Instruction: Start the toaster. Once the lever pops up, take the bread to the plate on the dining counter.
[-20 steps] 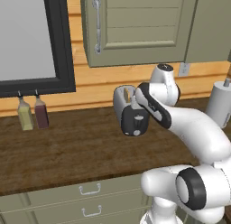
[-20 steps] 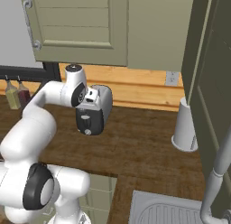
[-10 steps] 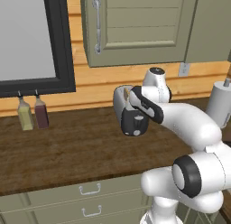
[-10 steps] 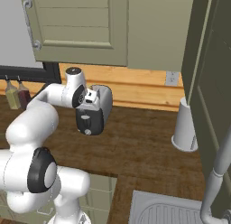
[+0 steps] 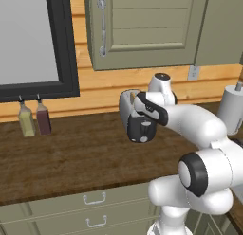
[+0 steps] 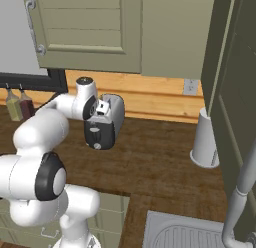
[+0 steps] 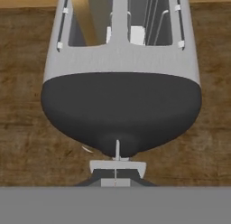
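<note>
The hand is fully closed and holds nothing. Directly below it stands the toaster on the desk, with the bread inside one slot.

The toaster, shiny silver with rounded corners and two open slots, is standing upright on the dark wood-grain table, its black end panel facing outward with a pale round knob low on it. From the hand view, the bread, a tan-brown slice, is sitting in the left slot of the toaster, leaning slightly, while the right slot is showing only wire guides.
</note>
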Tool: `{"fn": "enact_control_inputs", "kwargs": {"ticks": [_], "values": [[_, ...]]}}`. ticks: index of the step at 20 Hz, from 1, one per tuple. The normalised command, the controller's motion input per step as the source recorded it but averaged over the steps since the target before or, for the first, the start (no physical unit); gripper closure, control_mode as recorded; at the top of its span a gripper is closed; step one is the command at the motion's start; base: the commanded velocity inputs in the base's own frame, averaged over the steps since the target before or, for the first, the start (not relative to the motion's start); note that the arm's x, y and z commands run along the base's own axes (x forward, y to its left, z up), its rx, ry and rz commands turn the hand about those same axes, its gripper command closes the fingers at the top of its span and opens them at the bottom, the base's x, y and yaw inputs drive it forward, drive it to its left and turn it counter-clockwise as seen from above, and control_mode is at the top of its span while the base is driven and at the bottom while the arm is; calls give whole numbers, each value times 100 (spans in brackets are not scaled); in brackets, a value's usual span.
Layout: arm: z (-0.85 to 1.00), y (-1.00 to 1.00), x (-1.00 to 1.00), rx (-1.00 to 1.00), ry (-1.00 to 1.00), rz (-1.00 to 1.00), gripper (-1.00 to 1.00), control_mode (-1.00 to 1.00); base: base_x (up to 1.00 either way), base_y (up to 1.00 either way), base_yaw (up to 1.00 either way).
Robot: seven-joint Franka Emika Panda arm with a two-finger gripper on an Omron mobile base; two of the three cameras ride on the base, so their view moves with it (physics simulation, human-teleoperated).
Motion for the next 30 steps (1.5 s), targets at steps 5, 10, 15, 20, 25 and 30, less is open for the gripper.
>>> {"fn": "enact_control_inputs", "kwargs": {"ticks": [5,10,15,20,25,30], "values": [[-19,0,0,0,0,0,100,-100,0,0,0],[-22,0,0,0,0,0,100,-100,0,0,0],[-35,0,1,0,0,0,100,-100,0,0,0],[-49,0,11,0,0,0,100,-100,0,0,0],[-74,0,0,-2,0,0,100,-100,0,0,0],[-86,1,0,-5,-2,0,100,-100,0,0,0]]}}
